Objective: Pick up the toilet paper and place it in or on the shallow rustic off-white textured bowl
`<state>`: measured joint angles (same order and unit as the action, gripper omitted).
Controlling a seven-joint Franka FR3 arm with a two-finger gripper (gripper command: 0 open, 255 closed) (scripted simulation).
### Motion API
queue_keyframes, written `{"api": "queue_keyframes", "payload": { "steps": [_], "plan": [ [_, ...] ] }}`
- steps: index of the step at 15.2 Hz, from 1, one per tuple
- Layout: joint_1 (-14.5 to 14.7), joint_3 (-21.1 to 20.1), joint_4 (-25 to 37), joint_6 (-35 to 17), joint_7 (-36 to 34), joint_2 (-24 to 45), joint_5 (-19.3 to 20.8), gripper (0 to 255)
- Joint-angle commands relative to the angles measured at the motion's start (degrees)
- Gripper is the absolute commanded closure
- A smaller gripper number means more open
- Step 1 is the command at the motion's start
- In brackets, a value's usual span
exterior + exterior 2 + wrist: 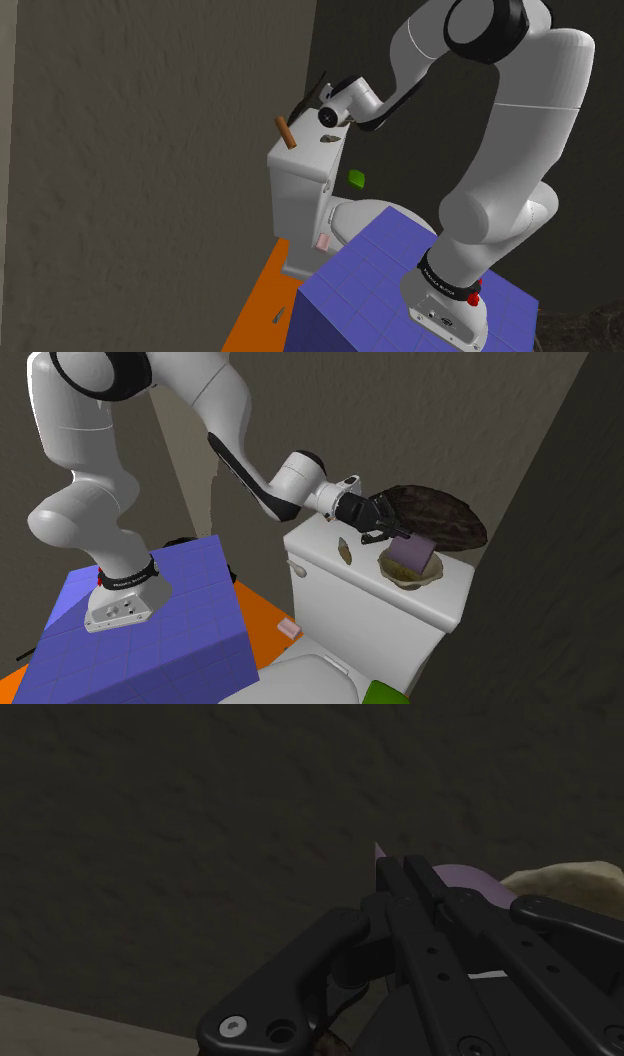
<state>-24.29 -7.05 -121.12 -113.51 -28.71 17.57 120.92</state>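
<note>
1. Second exterior view: gripper (393, 529) hovers just up-left of the roll (412, 556); spread or pinching, I cannot tell.
2. Roll leans in the bowl (398, 580) on the tank (335, 552), toward that view's right.
3. Best now, I judge: release fully, lift straight, avoid tipping it.

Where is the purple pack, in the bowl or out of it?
In the bowl: the purple pack rests inside the off-white bowl on the toilet tank.
</note>
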Motion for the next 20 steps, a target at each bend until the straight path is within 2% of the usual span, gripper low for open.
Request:
{"api": "queue_keyframes", "payload": {
  "steps": [1, 9, 10, 15, 18, 20],
  "plan": [
    [0.2, 0.0, 0.0, 0.8, -1.0, 1.1, 0.3, 255],
    [0.2, 0.0, 0.0, 0.8, -1.0, 1.1, 0.3, 255],
    [0.2, 0.0, 0.0, 0.8, -1.0, 1.1, 0.3, 0],
    [0.2, 0.0, 0.0, 0.8, -1.0, 1.1, 0.3, 0],
    [2.2, -1.8, -4.9, 3.9, -1.3, -2.1, -2.5, 0],
    [2.8, -2.3, -6.1, 4.7, -1.4, -2.9, -3.3, 0]
  ]
}}
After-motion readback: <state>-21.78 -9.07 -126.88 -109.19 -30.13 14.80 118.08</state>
